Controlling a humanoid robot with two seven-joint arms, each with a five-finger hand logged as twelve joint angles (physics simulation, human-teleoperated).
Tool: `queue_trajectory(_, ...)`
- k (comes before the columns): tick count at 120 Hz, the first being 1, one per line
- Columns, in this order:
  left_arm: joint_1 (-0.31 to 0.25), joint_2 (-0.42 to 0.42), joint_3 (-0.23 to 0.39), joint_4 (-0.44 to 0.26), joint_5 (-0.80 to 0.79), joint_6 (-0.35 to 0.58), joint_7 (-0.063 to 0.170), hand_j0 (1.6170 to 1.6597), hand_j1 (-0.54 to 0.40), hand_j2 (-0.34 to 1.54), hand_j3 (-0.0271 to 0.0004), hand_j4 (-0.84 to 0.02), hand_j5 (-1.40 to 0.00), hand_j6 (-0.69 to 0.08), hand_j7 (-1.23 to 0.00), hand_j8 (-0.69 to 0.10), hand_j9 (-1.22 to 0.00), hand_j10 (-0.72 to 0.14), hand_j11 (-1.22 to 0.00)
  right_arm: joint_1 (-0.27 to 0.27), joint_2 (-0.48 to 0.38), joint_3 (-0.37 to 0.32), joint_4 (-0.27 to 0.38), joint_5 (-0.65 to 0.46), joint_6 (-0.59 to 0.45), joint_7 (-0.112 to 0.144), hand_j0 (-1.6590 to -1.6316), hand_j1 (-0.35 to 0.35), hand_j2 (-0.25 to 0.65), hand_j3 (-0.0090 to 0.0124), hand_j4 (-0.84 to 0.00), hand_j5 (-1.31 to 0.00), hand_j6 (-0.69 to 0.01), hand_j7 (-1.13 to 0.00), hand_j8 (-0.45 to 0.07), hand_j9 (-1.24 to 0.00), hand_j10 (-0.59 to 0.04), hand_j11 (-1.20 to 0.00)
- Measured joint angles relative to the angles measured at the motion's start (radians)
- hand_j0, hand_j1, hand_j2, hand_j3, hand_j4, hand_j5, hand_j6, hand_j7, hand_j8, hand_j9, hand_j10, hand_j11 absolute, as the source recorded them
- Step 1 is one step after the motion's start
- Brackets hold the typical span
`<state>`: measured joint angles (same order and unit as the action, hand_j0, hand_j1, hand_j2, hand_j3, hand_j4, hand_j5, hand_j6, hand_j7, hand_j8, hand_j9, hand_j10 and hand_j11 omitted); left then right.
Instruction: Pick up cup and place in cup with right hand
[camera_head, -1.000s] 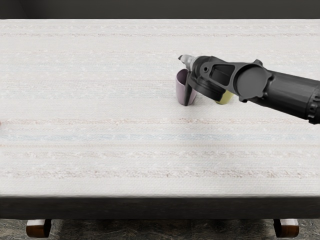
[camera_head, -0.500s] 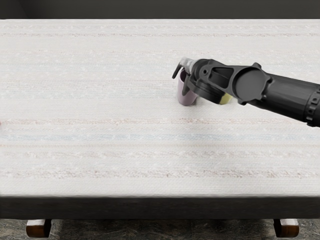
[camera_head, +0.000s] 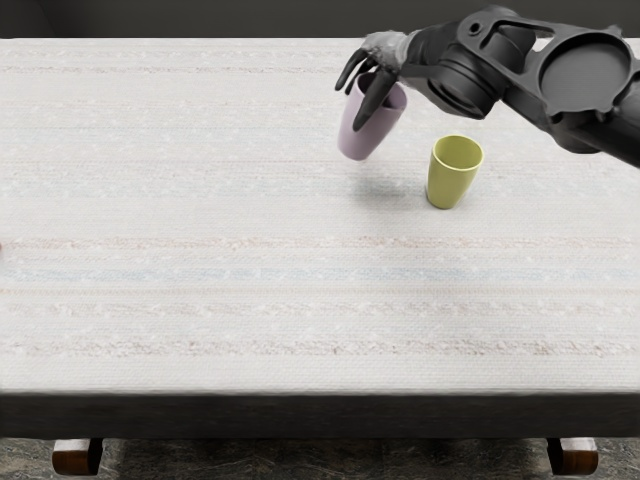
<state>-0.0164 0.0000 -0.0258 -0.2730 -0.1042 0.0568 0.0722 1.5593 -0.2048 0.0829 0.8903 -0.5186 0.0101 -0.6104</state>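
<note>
Lifted since the earlier frame, the tapered, smooth mauve cup (camera_head: 362, 139) now hangs above the pale, striped desk (camera_head: 220, 300), its rim leaning right. Dark, curled fingers of the black-and-grey right hand (camera_head: 384, 62) grasp it. Right of them, a tapered yellow-green cup (camera_head: 449, 184) stands upright on the desk.

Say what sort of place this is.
Probably a simulated tabletop test scene: a cloth-like striped table, a robot hand gripping a purple cup, and a yellow cup.

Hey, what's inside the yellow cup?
Inside the yellow cup, only bare upper inner wall shows. The near side hides the bottom, so I can't tell whether anything lies down there.
</note>
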Motion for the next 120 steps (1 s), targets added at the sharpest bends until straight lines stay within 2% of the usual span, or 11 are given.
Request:
queue_trajectory(19, 0.000, 0.000, 0.000, 0.000, 0.000, 0.000, 0.000, 1.6581, 0.345, 0.00, 0.0001, -0.004, 0.00, -0.004, 0.00, -0.004, 0.00, -0.004, 0.00, 0.057, -0.078, -0.013, 0.014, 0.028, 0.033, -0.001, -1.6460, 0.221, 0.127, -0.0009, -0.641, -1.04, -0.390, -0.92, -0.075, -0.97, -0.044, -0.96)
queue_trajectory(34, 0.000, 0.000, 0.000, 0.000, 0.000, 0.000, 0.000, 1.6581, 0.345, 0.00, 0.0001, -0.004, 0.00, -0.004, 0.00, -0.004, 0.00, -0.004, 0.00, 0.068, -0.126, -0.058, 0.017, 0.031, 0.041, -0.001, -1.6471, 0.236, 0.147, 0.0008, -0.643, -1.05, -0.374, -0.93, -0.059, -0.97, -0.037, -0.97)
queue_trajectory(48, 0.000, 0.000, 0.000, 0.000, 0.000, 0.000, 0.000, 1.6581, 0.345, 0.00, 0.0001, -0.004, 0.00, -0.004, 0.00, -0.004, 0.00, -0.004, 0.00, 0.067, -0.150, -0.088, 0.017, 0.030, 0.042, 0.000, -1.6476, 0.248, 0.162, -0.0002, -0.639, -1.06, -0.373, -0.93, -0.051, -0.97, -0.017, -0.97)
queue_trajectory(63, -0.001, 0.000, 0.000, 0.000, 0.000, 0.000, 0.000, 1.6581, 0.345, 0.00, 0.0002, -0.004, 0.00, -0.004, 0.00, -0.004, 0.00, -0.004, 0.00, 0.064, -0.163, -0.114, 0.017, 0.024, 0.040, -0.001, -1.6480, 0.265, 0.253, 0.0003, -0.669, -1.05, -0.432, -0.95, -0.105, -0.97, -0.048, -0.98)
queue_trajectory(76, 0.000, 0.000, 0.000, 0.000, 0.000, 0.000, 0.000, 1.6581, 0.345, 0.00, 0.0002, -0.004, 0.00, -0.004, 0.00, -0.004, 0.00, -0.004, 0.00, 0.056, -0.168, -0.132, 0.015, 0.020, 0.040, -0.003, -1.6442, 0.240, 0.193, -0.0002, -0.675, -1.07, -0.466, -0.96, -0.127, -1.01, -0.065, -1.00)
queue_trajectory(78, 0.000, 0.000, 0.000, 0.000, 0.000, 0.000, 0.000, 1.6581, 0.345, 0.00, 0.0002, -0.004, 0.00, -0.004, 0.00, -0.004, 0.00, -0.004, 0.00, 0.055, -0.169, -0.135, 0.015, 0.020, 0.040, -0.003, -1.6442, 0.240, 0.196, 0.0001, -0.675, -1.07, -0.473, -0.96, -0.097, -1.01, -0.050, -1.00)
queue_trajectory(83, 0.000, 0.000, 0.000, 0.000, 0.000, 0.000, 0.000, 1.6581, 0.345, 0.00, 0.0003, -0.004, 0.00, -0.004, 0.00, -0.004, 0.00, -0.004, 0.00, 0.053, -0.171, -0.141, 0.015, 0.020, 0.039, -0.002, -1.6442, 0.227, 0.169, -0.0003, -0.677, -1.08, -0.479, -0.96, -0.114, -1.01, -0.051, -1.00)
queue_trajectory(96, 0.000, 0.000, 0.000, 0.000, 0.000, 0.000, 0.000, 1.6581, 0.345, 0.00, 0.0003, -0.004, 0.00, -0.004, 0.00, -0.004, 0.00, -0.004, 0.00, 0.049, -0.179, -0.150, 0.015, 0.020, 0.038, -0.002, -1.6435, 0.268, 0.270, -0.0005, -0.683, -1.09, -0.506, -0.97, -0.120, -1.02, -0.033, -1.01)
queue_trajectory(107, 0.000, 0.000, 0.000, 0.000, 0.000, 0.000, 0.000, 1.6581, 0.345, 0.00, 0.0003, -0.004, 0.00, -0.004, 0.00, -0.004, 0.00, -0.004, 0.00, 0.044, -0.186, -0.156, 0.015, 0.018, 0.038, -0.002, -1.6390, 0.306, 0.346, -0.0008, -0.692, -1.09, -0.511, -0.98, -0.132, -1.04, -0.034, -1.03)
queue_trajectory(114, 0.000, 0.000, 0.000, 0.000, 0.000, 0.000, 0.001, 1.6581, 0.345, 0.00, 0.0004, -0.004, 0.00, -0.004, 0.00, -0.004, 0.00, -0.004, 0.00, 0.037, -0.191, -0.158, 0.015, 0.016, 0.040, -0.003, -1.6333, 0.346, 0.389, 0.0000, -0.688, -1.10, -0.467, -0.98, -0.085, -1.05, -0.010, -1.04)
queue_trajectory(120, 0.000, 0.000, 0.000, 0.000, 0.000, 0.000, 0.001, 1.6581, 0.345, 0.00, 0.0004, -0.004, 0.00, -0.004, 0.00, -0.004, 0.00, -0.004, 0.00, 0.029, -0.194, -0.158, 0.015, 0.016, 0.040, -0.003, -1.6317, 0.338, 0.348, -0.0003, -0.685, -1.12, -0.481, -0.98, -0.071, -1.06, 0.013, -1.05)
